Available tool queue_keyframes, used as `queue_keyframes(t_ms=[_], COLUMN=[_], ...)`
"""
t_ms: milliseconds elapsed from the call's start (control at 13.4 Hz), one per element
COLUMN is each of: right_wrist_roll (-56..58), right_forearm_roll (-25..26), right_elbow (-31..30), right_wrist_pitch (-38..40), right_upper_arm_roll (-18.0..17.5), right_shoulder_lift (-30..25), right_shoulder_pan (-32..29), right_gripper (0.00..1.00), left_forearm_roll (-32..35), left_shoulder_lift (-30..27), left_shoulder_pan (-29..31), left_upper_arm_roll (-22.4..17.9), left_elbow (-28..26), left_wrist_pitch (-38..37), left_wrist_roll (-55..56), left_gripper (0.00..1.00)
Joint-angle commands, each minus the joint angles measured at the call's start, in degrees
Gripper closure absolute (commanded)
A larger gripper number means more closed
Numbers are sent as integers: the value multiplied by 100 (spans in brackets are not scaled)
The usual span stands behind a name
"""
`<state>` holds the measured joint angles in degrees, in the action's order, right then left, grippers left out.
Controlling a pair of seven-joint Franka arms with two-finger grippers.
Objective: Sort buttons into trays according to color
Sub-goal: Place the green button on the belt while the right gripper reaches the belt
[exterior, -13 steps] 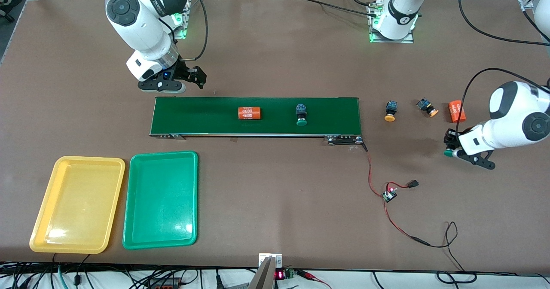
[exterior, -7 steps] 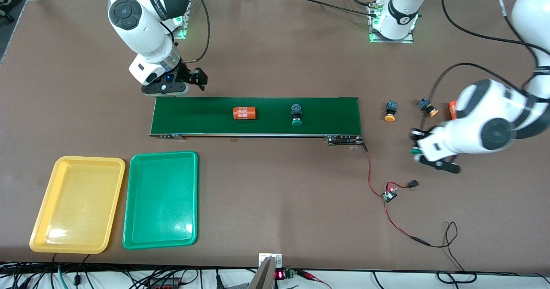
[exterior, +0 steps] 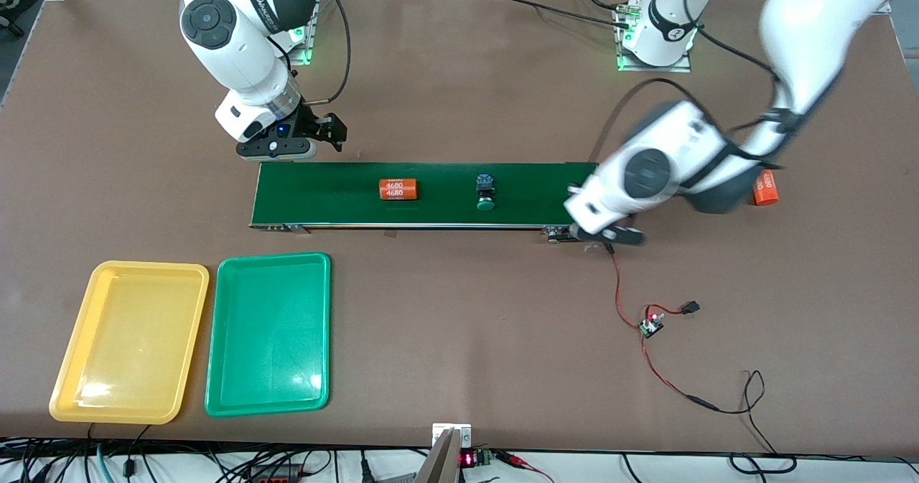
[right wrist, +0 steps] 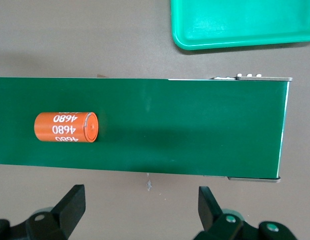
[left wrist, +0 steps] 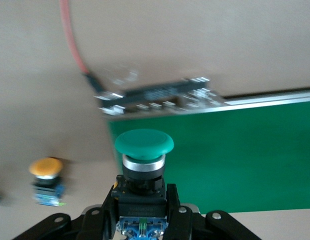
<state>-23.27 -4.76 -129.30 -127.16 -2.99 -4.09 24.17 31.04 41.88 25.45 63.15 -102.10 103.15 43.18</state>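
My left gripper [left wrist: 142,199] is shut on the black-and-blue body of a green-capped button [left wrist: 144,143]. It hangs over the end of the dark-green conveyor belt [exterior: 323,199] at the left arm's end; in the front view the hand [exterior: 599,221] hides that button. A second green-capped button [exterior: 486,193] rides on the belt. An orange-capped button [left wrist: 46,174] lies on the table beside the belt's end, hidden by the left arm in the front view. My right gripper [right wrist: 140,210] stands open and empty over the table beside the belt's other end. The yellow tray [exterior: 129,339] and green tray [exterior: 269,332] lie empty.
One orange cylinder marked 4680 [exterior: 398,189] lies on the belt, another [exterior: 765,187] on the table toward the left arm's end. A red-and-black cable with a small board [exterior: 652,325] trails from the belt's end toward the front camera.
The left arm has swung from the table's left-arm end to the belt's end, carrying the green button. The cylinder and button on the belt have drifted toward the right arm's end.
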Motion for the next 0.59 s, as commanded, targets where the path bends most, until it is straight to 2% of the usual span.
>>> queue_keyframes(t_ms=[0,149,223,297,372,446,520], right_wrist_roll=[68,68,59,50,50,50,42], right_forearm_roll=[2,2,2,-42,-34,-42,-60], right_elbow=[98,229,317,413,510,546,598], right_wrist_pitch=[-28,-46,-46,-46,-37,-46,-98], right_upper_arm_roll=[9,27,18,18,18,9,1], right_shoulder_lift=[84,250,320,417,513,584,680], right_shoulder_pan=[-17,-44,-9,9,35,53,79], right_gripper=[0,0,0,0,0,0,0], left_forearm_roll=[-28,42,208,392,420,421,421], left_shoulder_lift=[-66,-57,-40,-40,-40,-57,-83], left_shoulder_pan=[-40,-145,-294,-347,-339,-313,-269], left_upper_arm_roll=[-4,-39,-91,-135,-136,-136,-119], left_elbow=[-564,-706,-758,-811,-812,-777,-742], left_wrist_pitch=[634,881,943,962,962,962,953], left_wrist_roll=[505,690,804,910,928,937,929], left_gripper=[71,70,61,57,47,18,9])
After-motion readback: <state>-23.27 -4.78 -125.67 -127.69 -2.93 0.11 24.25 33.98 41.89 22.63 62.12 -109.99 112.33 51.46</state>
